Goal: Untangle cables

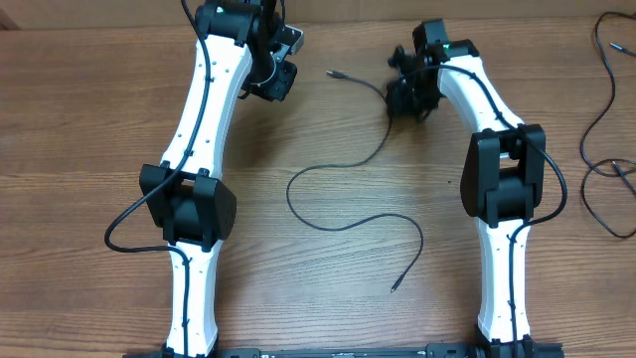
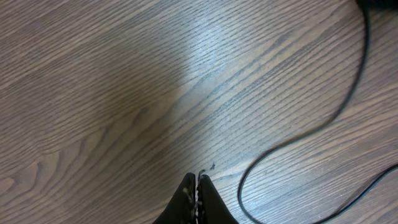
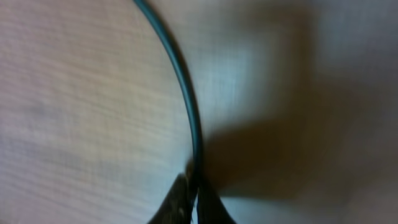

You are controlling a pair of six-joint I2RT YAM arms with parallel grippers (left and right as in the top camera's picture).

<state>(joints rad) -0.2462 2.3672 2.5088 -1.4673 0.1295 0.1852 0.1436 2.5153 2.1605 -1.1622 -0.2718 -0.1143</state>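
A thin black cable [image 1: 343,164] lies loose across the middle of the table, one small plug end [image 1: 334,73] at the back and the other [image 1: 396,288] near the front. My right gripper [image 1: 405,100] sits low on this cable at the back right. In the right wrist view it [image 3: 193,186] is shut on the cable [image 3: 180,74], which curves up and to the left from between the tips. My left gripper [image 1: 277,84] hovers at the back left. Its fingertips [image 2: 198,182] are shut on nothing, and a cable loop [image 2: 348,99] curves to their right.
More thin black cables [image 1: 599,119] trail along the table's right edge, with a loop [image 1: 608,199] near the right arm's elbow. Both white arms reach in from the front edge. A thicker black lead [image 1: 124,224] hangs off the left arm.
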